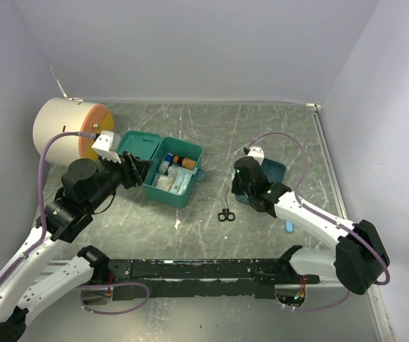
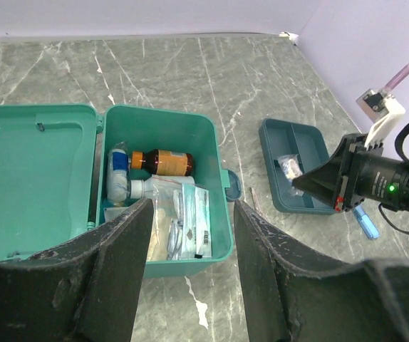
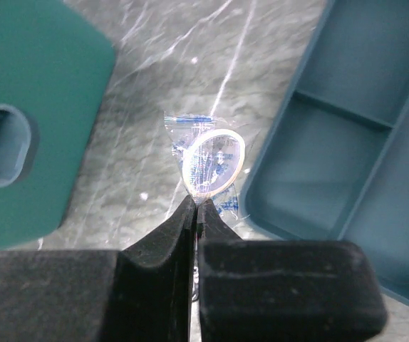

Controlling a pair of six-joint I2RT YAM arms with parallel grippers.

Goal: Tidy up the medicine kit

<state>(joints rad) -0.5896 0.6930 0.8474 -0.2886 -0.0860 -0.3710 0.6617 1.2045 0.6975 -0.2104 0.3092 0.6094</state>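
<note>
medicine kit (image 2: 163, 128) open with bottles (image 2: 160, 162) and packets (image 2: 199, 235), right gripper (image 3: 194, 204) pinching clear packet (image 3: 214, 162), left gripper (image 2: 192, 205) parted, empty

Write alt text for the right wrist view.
The right gripper, its jaws shut, pinches the edge of a small clear packet that holds what looks like a white ring with blue print. Below is a grey marbled table, with the green medicine kit on the left and a darker divided tray on the right.
</note>
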